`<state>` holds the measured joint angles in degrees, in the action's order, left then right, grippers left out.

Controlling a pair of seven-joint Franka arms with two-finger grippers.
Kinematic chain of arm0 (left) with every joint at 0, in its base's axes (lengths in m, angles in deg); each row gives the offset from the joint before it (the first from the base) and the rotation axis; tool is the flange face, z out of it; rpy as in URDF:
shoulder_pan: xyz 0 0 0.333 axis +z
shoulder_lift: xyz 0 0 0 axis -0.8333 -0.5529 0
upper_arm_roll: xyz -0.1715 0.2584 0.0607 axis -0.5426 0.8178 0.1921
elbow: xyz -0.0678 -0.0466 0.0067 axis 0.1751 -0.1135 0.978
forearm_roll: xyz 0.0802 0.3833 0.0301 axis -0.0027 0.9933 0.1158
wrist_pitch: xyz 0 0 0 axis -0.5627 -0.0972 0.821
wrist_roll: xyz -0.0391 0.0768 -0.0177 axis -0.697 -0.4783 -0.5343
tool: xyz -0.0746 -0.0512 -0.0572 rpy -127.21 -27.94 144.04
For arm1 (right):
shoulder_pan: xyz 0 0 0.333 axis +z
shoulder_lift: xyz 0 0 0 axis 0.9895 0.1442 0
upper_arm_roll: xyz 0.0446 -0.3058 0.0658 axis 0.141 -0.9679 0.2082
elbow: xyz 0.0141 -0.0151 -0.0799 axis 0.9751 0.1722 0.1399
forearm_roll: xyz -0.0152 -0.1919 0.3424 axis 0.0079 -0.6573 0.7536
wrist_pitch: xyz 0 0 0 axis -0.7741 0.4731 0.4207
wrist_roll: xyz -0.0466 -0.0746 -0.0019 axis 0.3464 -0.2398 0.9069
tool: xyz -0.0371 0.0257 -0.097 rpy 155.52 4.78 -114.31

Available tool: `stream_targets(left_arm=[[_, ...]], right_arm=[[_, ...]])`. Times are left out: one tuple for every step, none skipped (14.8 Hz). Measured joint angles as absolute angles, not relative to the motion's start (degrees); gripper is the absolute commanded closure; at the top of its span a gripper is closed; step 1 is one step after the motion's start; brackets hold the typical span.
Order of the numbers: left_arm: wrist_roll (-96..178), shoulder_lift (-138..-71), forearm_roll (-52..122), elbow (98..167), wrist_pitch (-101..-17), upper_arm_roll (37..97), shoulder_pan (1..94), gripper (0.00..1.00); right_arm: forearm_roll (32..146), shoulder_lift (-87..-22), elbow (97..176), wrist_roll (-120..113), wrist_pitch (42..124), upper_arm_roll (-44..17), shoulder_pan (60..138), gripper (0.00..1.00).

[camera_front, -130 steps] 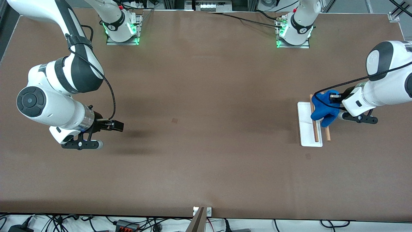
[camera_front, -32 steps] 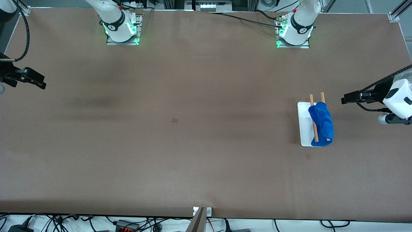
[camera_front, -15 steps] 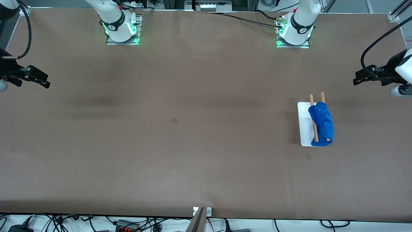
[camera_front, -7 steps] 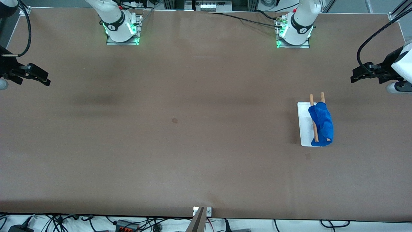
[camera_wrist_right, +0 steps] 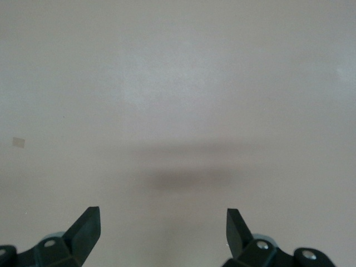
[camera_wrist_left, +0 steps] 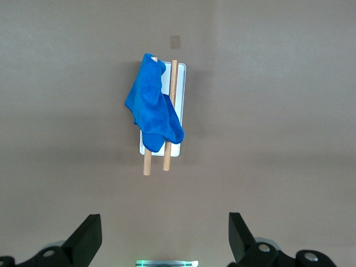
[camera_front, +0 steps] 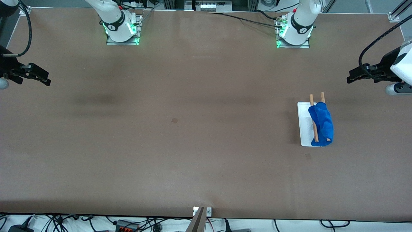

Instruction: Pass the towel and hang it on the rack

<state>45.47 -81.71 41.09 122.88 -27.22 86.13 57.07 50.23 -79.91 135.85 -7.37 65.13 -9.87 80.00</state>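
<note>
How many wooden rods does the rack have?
2. Both wooden rods run side by side above the rack base, with the blue towel draped over them.

No text, label or number seems readable on anything here.

White arms [camera_front: 297,19] with black joint bands, green-lit bases — black end effectors, trailing black cables [camera_front: 373,45]
</note>
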Motion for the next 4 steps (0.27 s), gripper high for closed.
stream_targets(left_arm=[[45.5, -81.7, 41.1, 122.9, -27.2, 86.1, 57.1, 0.00], [45.5, -81.6, 41.1, 122.9, -27.2, 86.1, 57.1, 0.00], [45.6, -81.6, 41.1, 122.9, -27.2, 86.1, 57.1, 0.00], [45.7, -81.6, 41.1, 122.9, -27.2, 86.1, 57.0, 0.00]], right_arm=[[50.2, -79.9, 135.9, -7.4, 65.1, -9.9, 80.0, 0.00], [50.2, -79.9, 135.9, -7.4, 65.1, -9.9, 80.0, 0.00], [50.2, -79.9, 135.9, -7.4, 65.1, -9.9, 80.0, 0.00], [50.2, -79.9, 135.9, -7.4, 65.1, -9.9, 80.0, 0.00]])
